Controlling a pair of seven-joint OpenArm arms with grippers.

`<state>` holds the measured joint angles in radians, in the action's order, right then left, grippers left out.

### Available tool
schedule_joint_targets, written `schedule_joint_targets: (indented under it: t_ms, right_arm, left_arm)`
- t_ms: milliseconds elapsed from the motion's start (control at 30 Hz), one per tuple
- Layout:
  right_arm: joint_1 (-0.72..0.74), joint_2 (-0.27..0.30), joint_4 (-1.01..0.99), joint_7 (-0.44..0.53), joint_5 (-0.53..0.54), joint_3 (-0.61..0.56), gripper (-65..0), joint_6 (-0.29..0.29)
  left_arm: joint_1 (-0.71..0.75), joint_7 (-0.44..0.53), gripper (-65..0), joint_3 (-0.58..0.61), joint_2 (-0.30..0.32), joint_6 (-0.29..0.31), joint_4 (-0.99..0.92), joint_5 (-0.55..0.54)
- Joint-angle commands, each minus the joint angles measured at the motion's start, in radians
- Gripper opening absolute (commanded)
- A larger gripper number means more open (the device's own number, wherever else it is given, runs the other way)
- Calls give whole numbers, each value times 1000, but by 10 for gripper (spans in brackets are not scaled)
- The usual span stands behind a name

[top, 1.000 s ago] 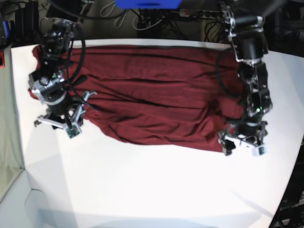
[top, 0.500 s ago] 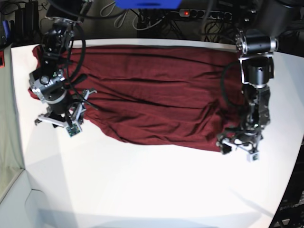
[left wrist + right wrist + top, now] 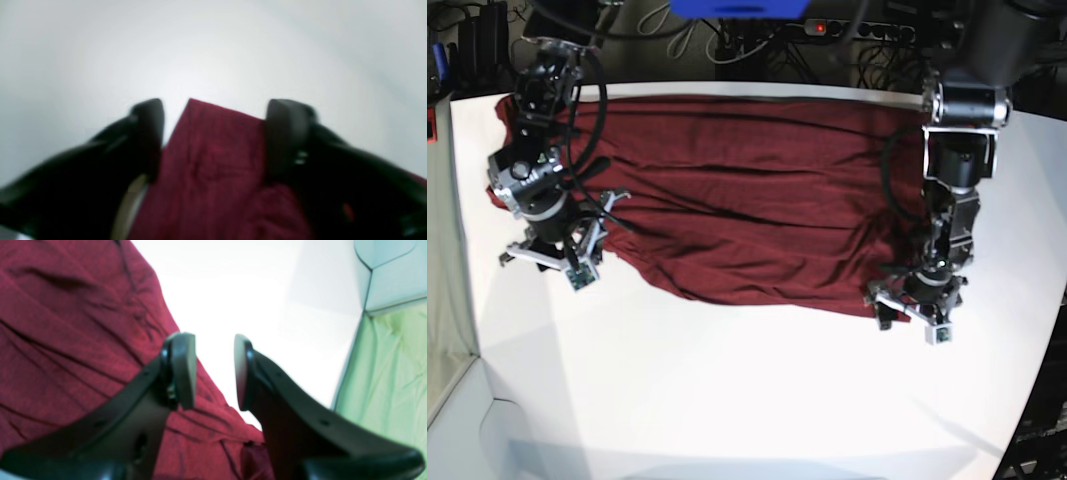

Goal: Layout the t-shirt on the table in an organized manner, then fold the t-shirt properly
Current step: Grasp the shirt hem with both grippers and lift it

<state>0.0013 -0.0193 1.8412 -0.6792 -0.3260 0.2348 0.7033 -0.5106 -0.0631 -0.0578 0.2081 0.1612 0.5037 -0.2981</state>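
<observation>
Over the t-shirt (image 3: 747,200) corner, my left claw (image 3: 213,133) stands apart, straddling it; next I pinch. Right claw (image 3: 213,373) apart, empty.

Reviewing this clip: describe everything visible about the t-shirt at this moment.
The t-shirt is dark red, plain, thin fabric, spread wide across the far half of the white table, lying flat but creased with long dark wrinkles. Its near edge runs unevenly, slanting toward the near corner on the base view's right. That corner sits between the parted fingers of the left gripper; whether they pinch it is unclear. The right gripper, jaws apart, hovers at the opposite edge. Both arms overlap the cloth's ends.
</observation>
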Motion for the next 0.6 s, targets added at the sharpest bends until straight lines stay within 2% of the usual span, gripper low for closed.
schedule_joint_targets:
  t_ms: [0, 133, 200, 567]
  right_arm:
    - [35, 0, -1, 22, 11, -19, -447, -5]
    - [87, 2, -116, 20, 11, -65, -447, -5]
    - [116, 2, -179, 20, 9, -81, -447, -5]
    - [292, -1, -507, 28, 9, -105, -447, -5]
  left_arm:
    - [-1, -44, -325, -1, 6, -2, -30, -6]
    - [-3, 30, -566, -3, 4, -2, -67, -6]
    - [-1, 35, -650, -6, 4, -2, -64, -6]
    - [-1, 35, -648, -9, 7, -2, -38, -8]
